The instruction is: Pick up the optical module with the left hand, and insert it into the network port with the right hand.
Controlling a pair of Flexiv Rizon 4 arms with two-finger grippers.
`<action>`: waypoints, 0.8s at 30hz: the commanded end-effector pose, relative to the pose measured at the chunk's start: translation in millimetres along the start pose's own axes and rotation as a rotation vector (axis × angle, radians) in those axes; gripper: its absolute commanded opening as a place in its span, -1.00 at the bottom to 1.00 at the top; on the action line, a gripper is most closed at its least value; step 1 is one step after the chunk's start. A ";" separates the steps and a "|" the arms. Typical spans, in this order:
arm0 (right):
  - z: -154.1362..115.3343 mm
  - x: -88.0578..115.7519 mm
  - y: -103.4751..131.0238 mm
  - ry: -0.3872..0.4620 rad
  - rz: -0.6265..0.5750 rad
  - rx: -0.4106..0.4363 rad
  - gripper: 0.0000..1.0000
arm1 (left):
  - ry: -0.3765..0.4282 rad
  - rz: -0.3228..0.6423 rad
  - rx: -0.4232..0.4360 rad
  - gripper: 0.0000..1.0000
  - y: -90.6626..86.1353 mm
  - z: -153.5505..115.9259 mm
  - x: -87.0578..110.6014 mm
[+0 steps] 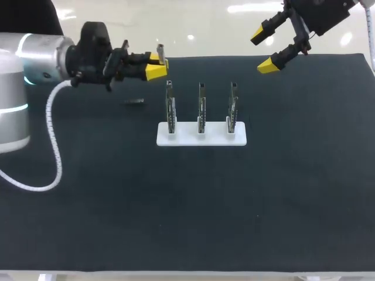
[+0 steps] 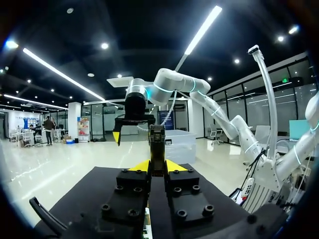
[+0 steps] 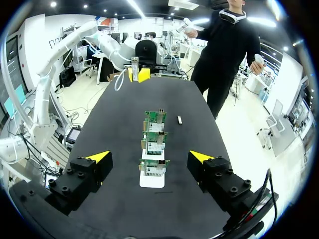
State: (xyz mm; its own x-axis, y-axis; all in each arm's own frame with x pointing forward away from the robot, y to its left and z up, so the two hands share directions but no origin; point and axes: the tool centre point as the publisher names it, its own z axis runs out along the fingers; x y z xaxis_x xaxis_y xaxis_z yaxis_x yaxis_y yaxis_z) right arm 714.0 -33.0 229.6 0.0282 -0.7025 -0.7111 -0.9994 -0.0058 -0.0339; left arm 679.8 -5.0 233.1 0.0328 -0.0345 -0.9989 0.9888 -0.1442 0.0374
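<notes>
My left gripper point(image 1: 157, 65) hovers above the mat's far left, shut on a slim metal optical module point(image 1: 159, 49) that stands upright between its yellow tips. In the left wrist view the module point(image 2: 157, 144) rises straight out from between the fingers of that gripper point(image 2: 157, 167). A white base point(image 1: 186, 137) carries three upright green boards point(image 1: 201, 108) with network ports. My right gripper point(image 1: 265, 50) hangs open above the far right of the mat, holding nothing. In its own view the right gripper point(image 3: 149, 158) stands wide open, with the row of boards point(image 3: 153, 142) ahead of it and the left gripper point(image 3: 138, 74) beyond.
A small dark loose part point(image 1: 133, 102) lies on the black mat point(image 1: 176, 211) left of the boards, below the left gripper; it shows beside the row of boards in the right wrist view point(image 3: 179, 119). The near half of the mat holds nothing else.
</notes>
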 end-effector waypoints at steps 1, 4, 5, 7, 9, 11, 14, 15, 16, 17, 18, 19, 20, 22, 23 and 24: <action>0.3 0.1 0.3 -0.001 -0.001 0.001 1.00 | -0.005 -0.003 -0.002 -1.00 9.6 11.8 6.8; 0.3 0.1 0.3 -0.001 -0.001 0.001 1.00 | -0.003 -0.010 -0.005 -1.00 13.7 16.1 11.0; 0.3 0.1 0.3 -0.001 -0.001 0.001 1.00 | 0.002 -0.012 -0.010 -1.00 15.2 18.1 12.0; 0.3 0.1 0.3 -0.001 -0.001 0.001 1.00 | 0.001 -0.012 -0.011 -1.00 17.2 21.9 14.2; 0.3 0.1 0.3 -0.001 -0.001 0.001 1.00 | 0.002 -0.013 -0.013 -1.00 18.3 26.1 16.5; 0.3 0.1 0.3 -0.001 -0.001 0.001 1.00 | 0.009 -0.013 -0.022 -1.00 19.2 27.4 19.0; 0.3 0.1 0.3 -0.001 -0.001 0.001 1.00 | 0.015 -0.005 -0.024 -1.00 19.4 28.6 20.5; 0.3 0.1 0.3 -0.001 -0.001 0.001 1.00 | 0.015 -0.005 -0.024 -1.00 19.4 28.6 20.5; 0.3 0.1 0.3 -0.001 -0.001 0.001 1.00 | 0.015 -0.005 -0.024 -1.00 19.4 28.6 20.5; 0.3 0.1 0.3 -0.001 -0.001 0.001 1.00 | 0.015 -0.005 -0.024 -1.00 19.4 28.6 20.5; 0.3 0.1 0.3 -0.001 -0.001 0.001 1.00 | 0.015 -0.005 -0.024 -1.00 19.4 28.6 20.5; 0.3 0.1 0.3 -0.001 -0.001 0.001 1.00 | 0.015 -0.005 -0.024 -1.00 19.4 28.6 20.5; 0.3 0.1 0.3 -0.001 -0.001 0.001 1.00 | 0.015 -0.005 -0.024 -1.00 19.4 28.6 20.5; 0.3 0.1 0.3 -0.001 -0.001 0.001 1.00 | 0.015 -0.005 -0.024 -1.00 19.4 28.6 20.5; 0.3 0.1 0.3 -0.001 -0.001 0.001 1.00 | 0.015 -0.005 -0.024 -1.00 19.4 28.6 20.5; 0.3 0.1 0.3 -0.001 -0.001 0.001 1.00 | 0.015 -0.005 -0.024 -1.00 19.4 28.6 20.5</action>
State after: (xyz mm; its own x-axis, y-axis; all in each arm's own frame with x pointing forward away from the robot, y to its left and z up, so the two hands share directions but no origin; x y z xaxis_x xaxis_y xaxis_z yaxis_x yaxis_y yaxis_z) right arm 714.0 -33.0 229.6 0.0282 -0.7025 -0.7111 -0.9994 -0.0058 -0.0339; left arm 695.7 -36.5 214.6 0.0285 -0.0191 -0.9994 0.9919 -0.1229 0.0307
